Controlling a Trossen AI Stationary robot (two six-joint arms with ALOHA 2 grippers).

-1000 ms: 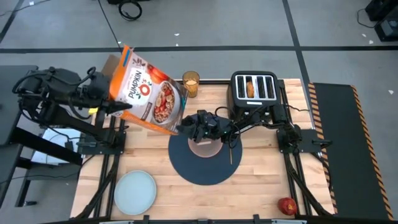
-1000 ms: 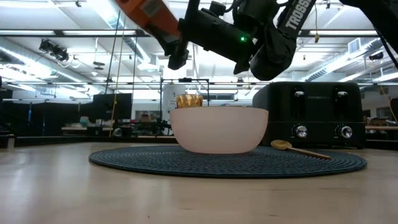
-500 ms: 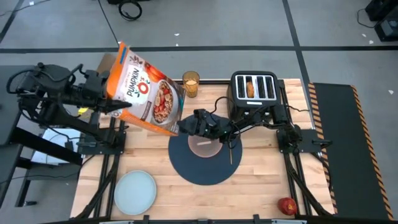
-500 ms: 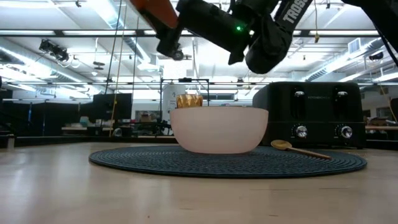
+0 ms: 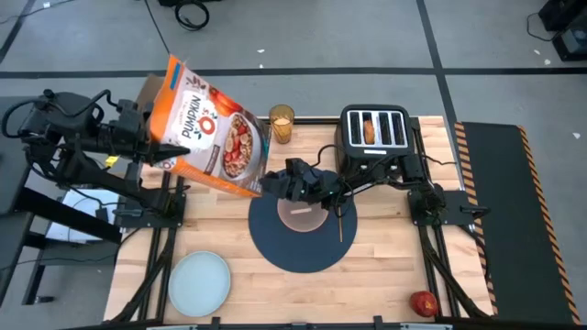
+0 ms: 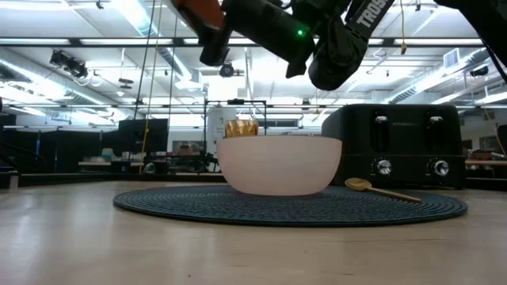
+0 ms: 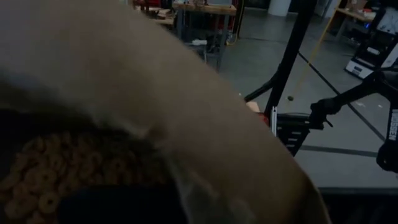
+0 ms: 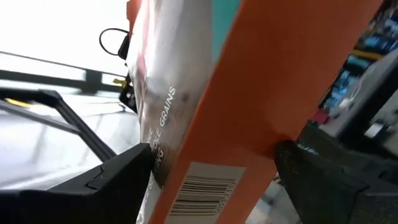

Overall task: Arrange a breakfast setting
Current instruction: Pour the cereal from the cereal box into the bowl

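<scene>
The brown-and-orange cereal box (image 5: 209, 136) hangs tilted in the air over the table's far left, held between both grippers. My left gripper (image 5: 151, 151) is at its open upper end, where loose cereal rings (image 7: 37, 180) show inside. My right gripper (image 5: 273, 183) is shut on its lower end, left of and above the pinkish bowl (image 5: 301, 218). The bowl stands on the dark-blue mat (image 5: 284, 249), with the gold spoon (image 5: 340, 225) lying beside it on the mat. The plate (image 5: 200, 282), the amber glass (image 5: 281, 124) and the red apple (image 5: 423, 302) rest on the table. My left gripper is shut on the box's open upper end (image 5: 163, 154), coming level from the table's left side. Its fingers pinch the box's thin edge there. My right gripper pinches the box's lower end near the barcode (image 8: 205, 186) between its two fingers (image 8: 118, 177), coming from the table's right side. The box is lifted clear and tilted, its lower end toward the bowl.
The black four-slot toaster (image 5: 374, 136) stands at the far right with toast (image 5: 369, 128) in one slot. In the low view it (image 6: 396, 146) stands behind the bowl (image 6: 279, 165) and the spoon (image 6: 380, 190). Bare wood lies along the near edge between plate and apple.
Both grippers have lifted the cereal box a little, almost straight up. My right gripper has risen farther above the bowl. The bowl, the spoon and the mat have stayed where they were.
</scene>
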